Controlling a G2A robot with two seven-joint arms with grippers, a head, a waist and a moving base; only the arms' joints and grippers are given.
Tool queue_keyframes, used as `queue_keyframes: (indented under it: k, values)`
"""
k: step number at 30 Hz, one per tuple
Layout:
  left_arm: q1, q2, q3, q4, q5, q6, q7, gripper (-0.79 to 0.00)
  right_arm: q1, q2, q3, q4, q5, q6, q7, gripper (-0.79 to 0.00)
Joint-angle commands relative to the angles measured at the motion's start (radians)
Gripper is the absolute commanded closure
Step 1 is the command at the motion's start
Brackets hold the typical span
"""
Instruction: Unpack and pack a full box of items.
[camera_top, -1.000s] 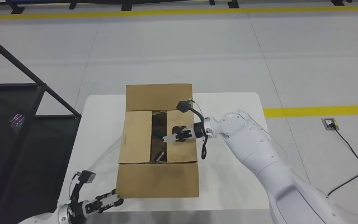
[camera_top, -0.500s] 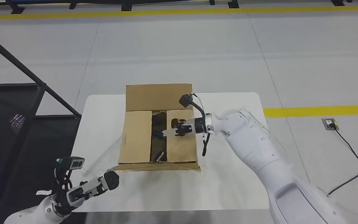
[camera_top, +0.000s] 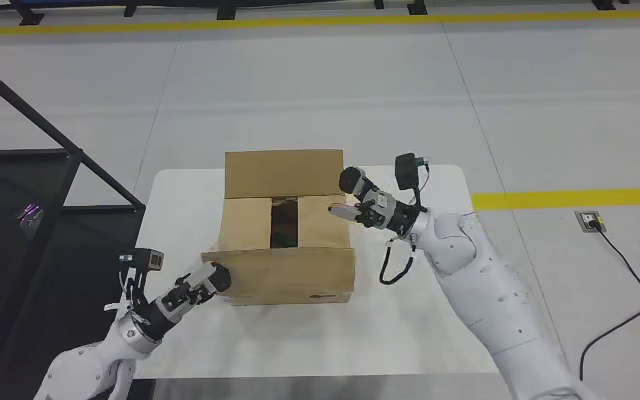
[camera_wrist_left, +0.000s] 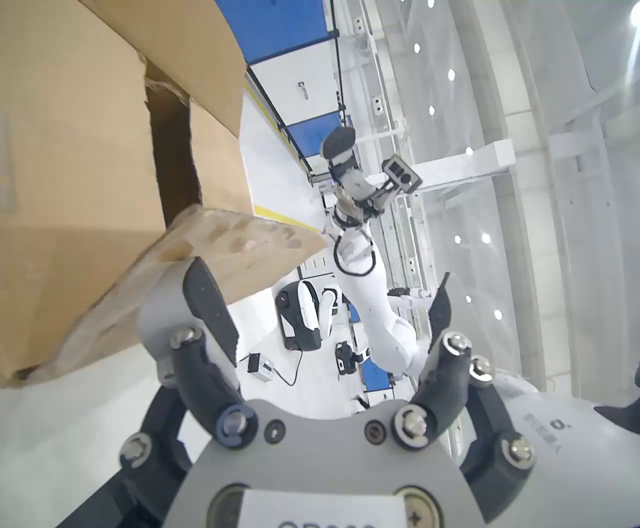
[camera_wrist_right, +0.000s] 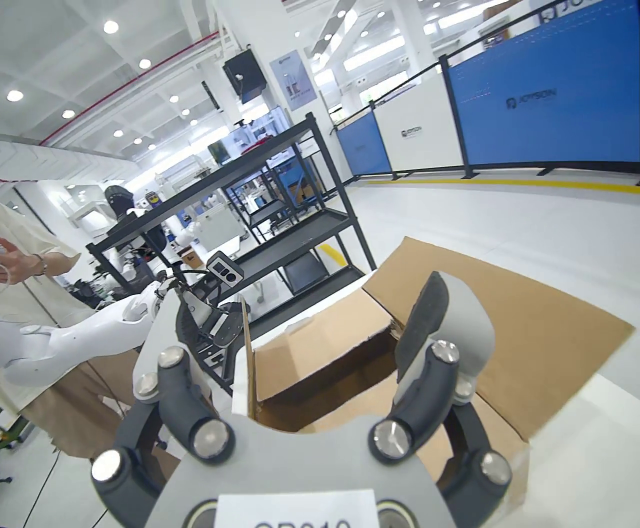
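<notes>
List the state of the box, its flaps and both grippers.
box: partly open
side flaps: folded in, gap between
far flap: folded out flat
near flap: raised, not shut
left gripper: open, at near flap's end
right gripper: open, empty, above box
</notes>
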Motion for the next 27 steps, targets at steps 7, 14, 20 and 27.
queue_keyframes:
  k: [7,14,20,27]
  values:
    - [-0.067,-0.006,0.063,0.052,0.056,0.051,0.077,-0.785,0.123,-0.031,-0.041,0.170,0.171,0.192,0.136,-0.785]
    - [-0.067,-0.007,0.070,0.060,0.070,0.048,0.090,-0.785,0.277,-0.088,-0.104,0.426,0.275,0.316,0.194,-0.785]
    - [-0.062,-0.007,0.069,0.056,0.066,0.049,0.095,-0.785,0.344,-0.153,-0.161,0.591,0.323,0.347,0.205,-0.785]
    - [-0.045,-0.007,0.055,0.042,0.077,0.030,0.112,-0.785,0.365,-0.178,-0.185,0.643,0.324,0.303,0.226,-0.785]
